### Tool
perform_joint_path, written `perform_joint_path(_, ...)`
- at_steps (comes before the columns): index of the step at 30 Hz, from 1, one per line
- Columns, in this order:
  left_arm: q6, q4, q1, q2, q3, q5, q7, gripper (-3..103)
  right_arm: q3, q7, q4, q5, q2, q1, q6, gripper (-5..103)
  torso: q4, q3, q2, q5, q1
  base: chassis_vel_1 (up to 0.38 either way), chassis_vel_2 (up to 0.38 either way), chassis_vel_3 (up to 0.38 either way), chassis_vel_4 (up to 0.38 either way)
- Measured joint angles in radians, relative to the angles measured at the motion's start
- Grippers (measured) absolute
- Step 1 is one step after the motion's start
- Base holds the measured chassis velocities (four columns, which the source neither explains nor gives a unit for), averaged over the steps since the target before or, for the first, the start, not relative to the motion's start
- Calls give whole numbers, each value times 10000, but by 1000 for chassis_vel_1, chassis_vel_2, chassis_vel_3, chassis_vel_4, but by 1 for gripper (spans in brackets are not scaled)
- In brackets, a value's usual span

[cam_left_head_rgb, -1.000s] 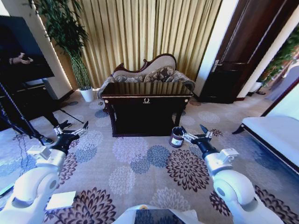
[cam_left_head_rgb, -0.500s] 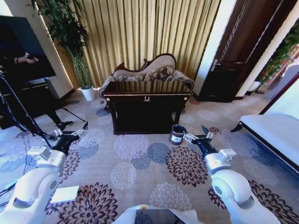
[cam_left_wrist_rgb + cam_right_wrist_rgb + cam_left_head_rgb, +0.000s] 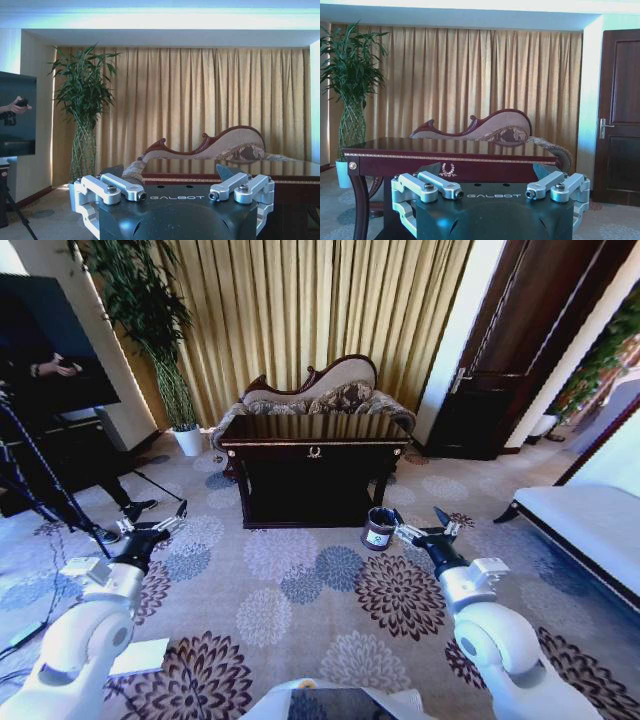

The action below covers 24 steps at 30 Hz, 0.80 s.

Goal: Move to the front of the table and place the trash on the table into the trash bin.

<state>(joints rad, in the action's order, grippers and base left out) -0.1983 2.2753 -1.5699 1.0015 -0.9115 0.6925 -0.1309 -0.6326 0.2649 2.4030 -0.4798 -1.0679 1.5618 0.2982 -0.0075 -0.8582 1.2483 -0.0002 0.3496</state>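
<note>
Head view: table barely nearer; both grippers stay open.

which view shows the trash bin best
The head view: the bin stands whole on the carpet by the table's front right leg, black liner and white label visible, just ahead of the right end effector. I can't make the bin out in either wrist view; both look across the tabletop toward sofa and curtains.
</note>
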Motion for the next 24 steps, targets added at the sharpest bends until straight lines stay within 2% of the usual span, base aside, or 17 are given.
perform_joint_path(6, 49, 15, 15, -14, -8, 20, 41, 100, -7, 138, 65, 216, 29, 27, 317, 100, -1, 0, 0, 1, 0, 0, 0, 0, 0)
perform_joint_path(24, 53, 23, 15, -17, -17, 19, 57, 100, -17, 164, 84, 246, 36, 35, 364, 100, 0, 0, 0, 0, 0, 0, 0, 0, 0)
